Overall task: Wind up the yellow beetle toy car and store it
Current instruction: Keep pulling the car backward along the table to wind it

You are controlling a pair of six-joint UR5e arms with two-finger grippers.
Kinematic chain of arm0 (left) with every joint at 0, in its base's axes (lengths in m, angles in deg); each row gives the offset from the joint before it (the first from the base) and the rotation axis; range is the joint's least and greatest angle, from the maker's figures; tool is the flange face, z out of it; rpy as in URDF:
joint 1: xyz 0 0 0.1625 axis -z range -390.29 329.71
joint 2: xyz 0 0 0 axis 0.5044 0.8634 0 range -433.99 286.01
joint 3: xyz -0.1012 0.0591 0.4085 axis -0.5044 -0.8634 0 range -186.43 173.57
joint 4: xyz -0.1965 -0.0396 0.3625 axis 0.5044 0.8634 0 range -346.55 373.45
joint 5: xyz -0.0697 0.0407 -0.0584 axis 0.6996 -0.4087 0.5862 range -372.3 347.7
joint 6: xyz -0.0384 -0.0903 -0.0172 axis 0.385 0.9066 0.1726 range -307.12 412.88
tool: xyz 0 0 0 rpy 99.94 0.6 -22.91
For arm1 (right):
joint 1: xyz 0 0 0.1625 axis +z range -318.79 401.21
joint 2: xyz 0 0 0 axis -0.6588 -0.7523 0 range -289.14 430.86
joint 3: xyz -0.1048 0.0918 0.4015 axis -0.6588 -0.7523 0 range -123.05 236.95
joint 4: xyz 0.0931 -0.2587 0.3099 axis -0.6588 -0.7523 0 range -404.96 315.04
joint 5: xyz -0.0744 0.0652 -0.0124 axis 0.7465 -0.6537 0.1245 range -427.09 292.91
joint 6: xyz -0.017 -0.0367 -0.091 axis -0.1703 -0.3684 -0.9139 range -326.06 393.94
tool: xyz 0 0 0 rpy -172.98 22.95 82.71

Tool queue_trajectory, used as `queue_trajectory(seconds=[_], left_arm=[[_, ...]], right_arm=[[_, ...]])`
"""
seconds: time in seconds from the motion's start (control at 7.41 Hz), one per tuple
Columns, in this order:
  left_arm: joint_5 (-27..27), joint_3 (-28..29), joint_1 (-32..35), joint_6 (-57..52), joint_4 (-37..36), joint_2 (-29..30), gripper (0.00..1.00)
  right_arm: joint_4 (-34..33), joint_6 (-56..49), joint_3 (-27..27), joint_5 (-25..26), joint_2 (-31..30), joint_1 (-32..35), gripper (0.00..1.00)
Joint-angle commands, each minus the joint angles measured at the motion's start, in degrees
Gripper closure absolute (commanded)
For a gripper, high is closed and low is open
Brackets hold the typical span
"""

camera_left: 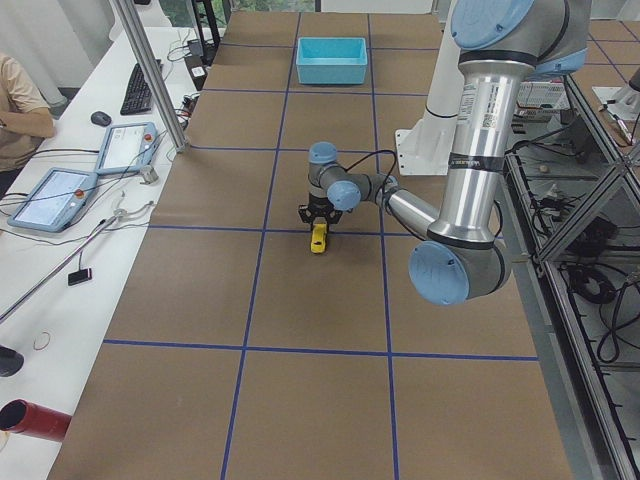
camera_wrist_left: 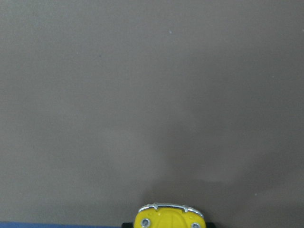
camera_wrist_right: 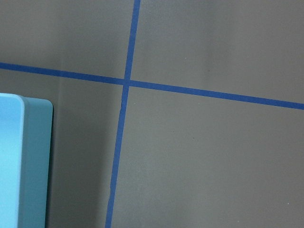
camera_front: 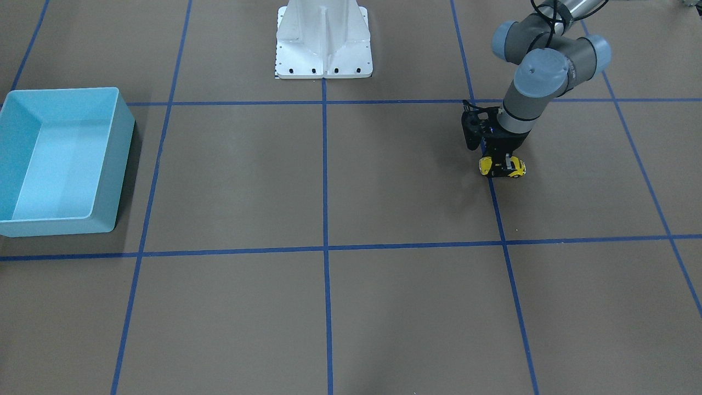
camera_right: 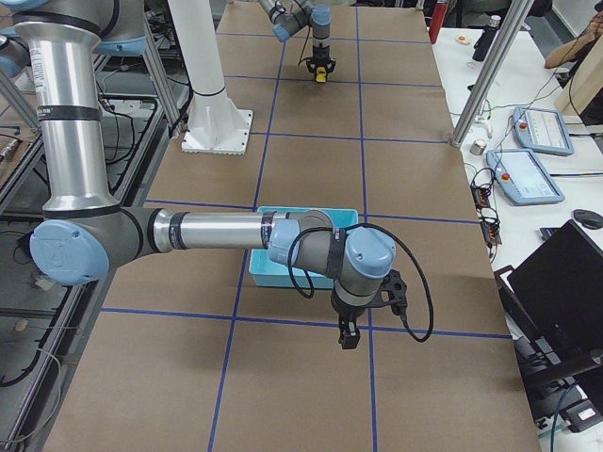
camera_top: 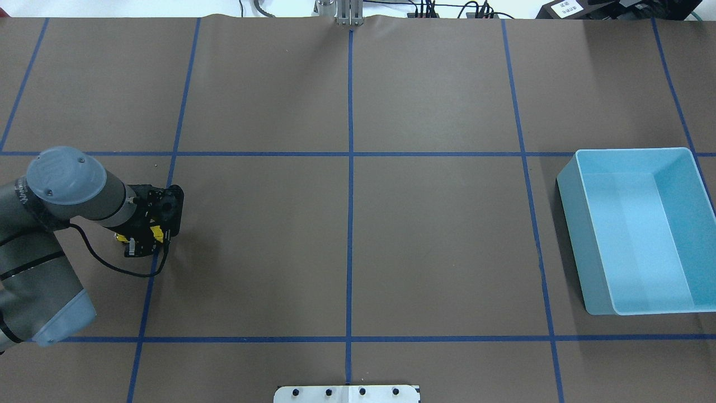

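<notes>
**Operator:** Where is the car in this one?

**Desk:** Your yellow beetle toy car [camera_front: 516, 169] sits on the brown counter [camera_front: 384, 181], directly beneath the left hand [camera_front: 500, 168]. The hand reaches straight down and pinches the car across its body, and yellow shows on either side of the black fingers. A blue tape line [camera_front: 496, 203] runs under hand and car. From the left wrist camera you see only the car's rounded end with its silver bumper, at the bottom edge of the view.

**Operator:** And the right hand?

**Desk:** Your right hand [camera_right: 349, 334] hangs above the counter with its fingers pointing down, well apart from the left hand, at the counter's other end. Only the side camera catches it, so you cannot tell whether its fingers are spread or pressed together.

**Operator:** The bin?

**Desk:** The light blue bin [camera_front: 124, 159] stands near the right hand, on the far side of its forearm in the side view. It is far across the counter from the left hand and the car. Your right wrist camera shows one corner of it at lower left, beside a crossing of tape lines.
</notes>
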Motion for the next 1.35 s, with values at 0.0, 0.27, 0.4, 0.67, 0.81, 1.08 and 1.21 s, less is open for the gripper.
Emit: queue_trajectory(seconds=[0.0,0.27,0.4,0.67,0.81,1.08,1.21], left_arm=[[0.7,0.0,0.8,0.0,1.6,-0.7,0.85],[1.6,0.0,1.3,0.0,4.5,-2.3,0.85],[1.6,0.0,1.4,0.0,5.2,-2.9,0.85],[2.5,0.0,2.1,0.0,7.6,-4.6,0.85],[2.8,0.0,2.3,0.0,8.7,-4.9,0.85],[2.8,0.2,2.5,0.1,11.7,-6.9,0.85],[2.9,0.2,2.6,0.1,12.4,-7.3,0.85]], right_arm=[[-0.1,0.0,0.0,0.1,0.0,0.0,0.0],[0.0,0.0,0.1,0.1,-0.1,0.0,0.0],[-0.1,0.0,0.1,0.0,-0.1,0.0,0.0],[0.0,0.0,0.2,0.1,-0.1,0.0,0.0],[-0.1,-0.1,0.2,0.1,-0.2,0.0,0.0],[-0.1,-0.1,0.2,0.0,-0.2,-0.1,0.0],[0.0,-0.1,0.2,0.0,-0.2,-0.1,0.0]])
